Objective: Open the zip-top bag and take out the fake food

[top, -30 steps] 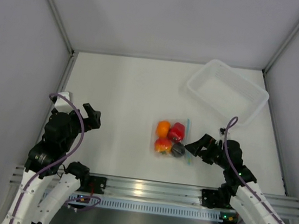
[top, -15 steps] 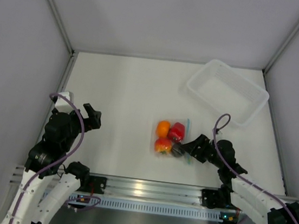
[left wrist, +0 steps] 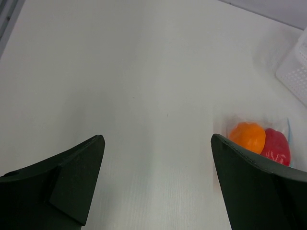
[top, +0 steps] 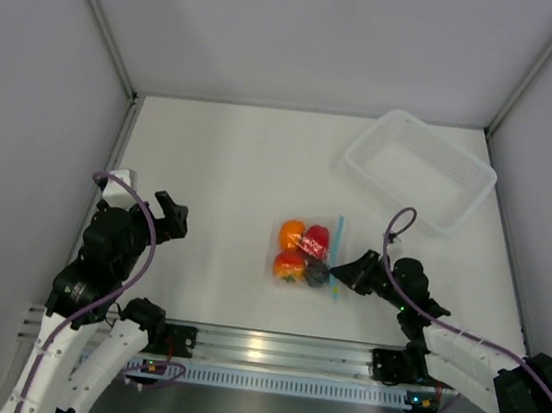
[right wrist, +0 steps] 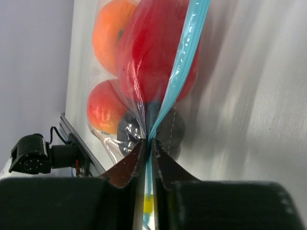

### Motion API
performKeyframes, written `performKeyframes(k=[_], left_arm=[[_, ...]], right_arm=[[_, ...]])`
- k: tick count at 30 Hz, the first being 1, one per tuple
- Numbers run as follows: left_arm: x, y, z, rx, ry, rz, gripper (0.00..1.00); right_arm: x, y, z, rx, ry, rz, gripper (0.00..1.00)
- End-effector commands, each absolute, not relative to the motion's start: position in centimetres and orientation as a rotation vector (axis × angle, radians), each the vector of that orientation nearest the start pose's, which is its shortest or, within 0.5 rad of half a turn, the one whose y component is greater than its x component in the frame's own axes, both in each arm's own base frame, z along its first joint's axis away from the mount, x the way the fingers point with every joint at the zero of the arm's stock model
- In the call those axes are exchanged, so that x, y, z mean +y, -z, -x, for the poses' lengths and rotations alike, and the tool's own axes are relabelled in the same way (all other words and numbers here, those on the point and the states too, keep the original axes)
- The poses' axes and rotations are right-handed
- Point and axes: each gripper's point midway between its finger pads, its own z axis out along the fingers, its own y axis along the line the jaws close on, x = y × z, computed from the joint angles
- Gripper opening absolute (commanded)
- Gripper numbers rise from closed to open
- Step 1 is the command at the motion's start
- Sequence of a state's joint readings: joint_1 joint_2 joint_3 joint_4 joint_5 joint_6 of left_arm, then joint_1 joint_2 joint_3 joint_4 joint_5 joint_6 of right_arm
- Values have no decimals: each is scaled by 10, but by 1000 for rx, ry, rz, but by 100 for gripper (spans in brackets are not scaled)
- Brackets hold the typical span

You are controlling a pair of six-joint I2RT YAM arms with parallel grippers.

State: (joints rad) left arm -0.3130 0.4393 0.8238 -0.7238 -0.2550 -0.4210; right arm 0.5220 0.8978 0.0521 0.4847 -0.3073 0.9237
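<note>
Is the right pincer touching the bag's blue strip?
Touching. The right wrist view shows the right pincer closed on the blue strip of the zip-top bag.

Both arms share one build: the left arm (top: 110,242) and the right arm (top: 460,345) are made of white ribbed shells joined by rounded black motor housings, and each rises from a black block base (top: 147,317). A thin purple cable (top: 154,240) loops along each arm. The left gripper (left wrist: 158,182) has broad, matt, near-black wedge fingers (left wrist: 76,177). The right gripper (right wrist: 147,151) has black fingers (right wrist: 125,167) that taper to thin tips with a brownish sheen.
</note>
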Motion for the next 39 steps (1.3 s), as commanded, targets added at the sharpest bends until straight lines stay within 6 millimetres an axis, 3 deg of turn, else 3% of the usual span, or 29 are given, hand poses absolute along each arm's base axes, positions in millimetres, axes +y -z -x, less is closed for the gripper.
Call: performKeyframes(k=[1, 3, 8, 10, 11, 13, 15, 16, 18, 19, 21, 22, 24, 27, 29, 30, 32, 33, 35, 36, 39], left_arm=[[-39, -262, -211, 1849, 269, 284, 99], [-39, -262, -211, 1852, 269, 283, 99], [-42, -260, -212, 1863, 276, 273, 99], [-44, -262, -213, 1867, 287, 261, 99], [-46, -260, -214, 1877, 290, 249, 99], [-53, -260, -215, 1893, 318, 217, 99], [-67, -262, -218, 1923, 373, 159, 99], [-72, -262, -219, 1932, 398, 150, 99], [-91, -268, -226, 1951, 491, 126, 99], [-110, -270, -224, 1968, 599, 59, 99], [-131, -283, -232, 1957, 712, 16, 99], [-149, -290, -227, 1951, 822, -61, 99], [-171, -309, -230, 1886, 954, -147, 99], [-203, -321, -225, 1851, 1140, -290, 99], [-215, -311, -235, 1886, 1115, -323, 99], [-232, -308, -225, 1892, 1128, -391, 99], [-246, -298, -233, 1907, 1040, -418, 99], [-265, -295, -217, 1902, 1062, -507, 99], [-282, -291, -208, 1841, 1029, -644, 99], [-296, -289, -194, 1802, 1021, -725, 98], [-312, -287, -179, 1666, 937, -838, 98]], right_arm=[[213, -83, -196, 2055, -1217, -131, 5], [214, -87, -198, 2053, -1202, -107, 0], [217, -102, -203, 2043, -1159, -24, 0], [219, -121, -209, 2005, -1121, 53, 0], [217, -116, -206, 2050, -1086, 70, 0], [217, -135, -213, 2018, -1017, 152, 0], [213, -135, -209, 2068, -951, 201, 0], [215, -153, -215, 2022, -918, 260, 0], [210, -149, -208, 2088, -853, 311, 0], [212, -163, -209, 2059, -830, 354, 0], [213, -165, -200, 2085, -801, 426, 0], [212, -177, -202, 2061, -761, 460, 0], [214, -182, -194, 2061, -713, 524, 0], [212, -187, -185, 2080, -634, 600, 0], [213, -187, -181, 2088, -605, 624, 0], [216, -187, -178, 2090, -607, 640, 0], [221, -180, -173, 2100, -583, 673, 0], [226, -179, -168, 2099, -585, 702, 0], [229, -179, -167, 2093, -574, 706, 0], [231, -180, -165, 2085, -584, 715, 0], [238, -192, -156, 2034, -634, 743, 0]])
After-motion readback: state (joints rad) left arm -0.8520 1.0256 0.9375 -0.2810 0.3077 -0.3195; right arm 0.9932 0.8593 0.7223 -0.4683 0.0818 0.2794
